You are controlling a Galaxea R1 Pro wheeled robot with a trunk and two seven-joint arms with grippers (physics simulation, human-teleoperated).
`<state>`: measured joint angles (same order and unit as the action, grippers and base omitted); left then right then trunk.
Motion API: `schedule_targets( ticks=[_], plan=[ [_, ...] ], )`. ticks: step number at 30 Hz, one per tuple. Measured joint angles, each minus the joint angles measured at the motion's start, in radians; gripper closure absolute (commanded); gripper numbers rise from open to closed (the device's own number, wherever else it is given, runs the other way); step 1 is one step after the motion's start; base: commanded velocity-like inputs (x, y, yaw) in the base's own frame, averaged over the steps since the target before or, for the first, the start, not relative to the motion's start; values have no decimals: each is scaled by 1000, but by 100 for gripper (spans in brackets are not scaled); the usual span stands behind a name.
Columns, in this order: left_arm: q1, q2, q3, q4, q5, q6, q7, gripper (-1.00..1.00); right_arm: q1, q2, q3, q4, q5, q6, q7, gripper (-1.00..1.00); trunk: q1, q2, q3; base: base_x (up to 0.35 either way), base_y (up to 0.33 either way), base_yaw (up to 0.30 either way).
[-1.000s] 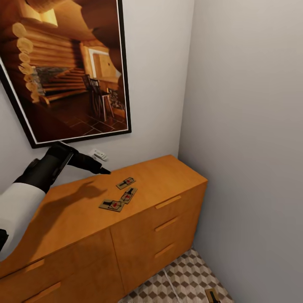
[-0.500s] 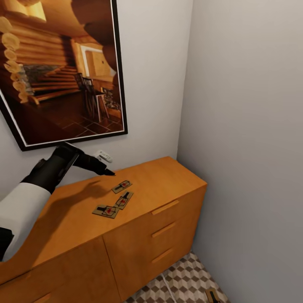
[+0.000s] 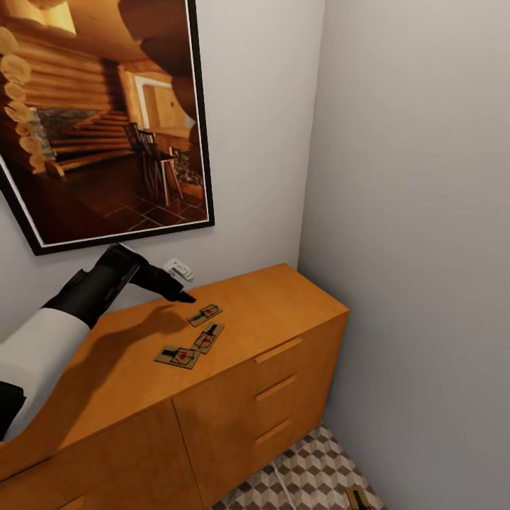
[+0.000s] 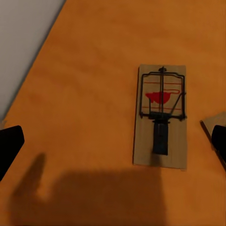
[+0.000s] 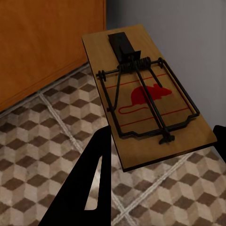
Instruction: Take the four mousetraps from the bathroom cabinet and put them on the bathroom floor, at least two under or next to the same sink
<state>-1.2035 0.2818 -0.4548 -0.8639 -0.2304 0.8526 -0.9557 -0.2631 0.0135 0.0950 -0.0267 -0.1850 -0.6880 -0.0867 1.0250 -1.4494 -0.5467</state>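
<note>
Your left gripper, fingers apart, hovers at the traps' ten o'clock; your right gripper clamps a fourth for floor placement.

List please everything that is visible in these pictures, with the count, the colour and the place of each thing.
mousetraps on the cabinet: three, brown wood with dark wire and red mark, lying flat on the top, two touching or overlapping
mousetrap at the right gripper: one, same colours, tilted above the floor
cabinet: one, orange-brown, in the corner against both walls
bathroom floor: brown, beige and white cube tiles, below the cabinet
framed picture: one, black frame, log-cabin interior, on the wall above the cabinet
wrist fitting: one, white, on the left gripper's wrist
left gripper: black, open, over the cabinet top beside the traps
right gripper: black, holding the tilted mousetrap
</note>
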Motion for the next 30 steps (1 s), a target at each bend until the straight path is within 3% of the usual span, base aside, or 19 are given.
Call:
schedule_targets(
  ticks=[14, 30],
  plan=[
    [0, -8, -64, 5, 0, 0, 0, -100, 0, 0, 0, 0, 0, 0, 0, 100, 0, 0, 0, 0, 0, 0],
    [0, -17, -72, 38, 0, 0, 2, -100, 0, 0, 0, 0, 0, 0, 0, 100, 0, 0, 0, 0, 0, 0]
  ],
)
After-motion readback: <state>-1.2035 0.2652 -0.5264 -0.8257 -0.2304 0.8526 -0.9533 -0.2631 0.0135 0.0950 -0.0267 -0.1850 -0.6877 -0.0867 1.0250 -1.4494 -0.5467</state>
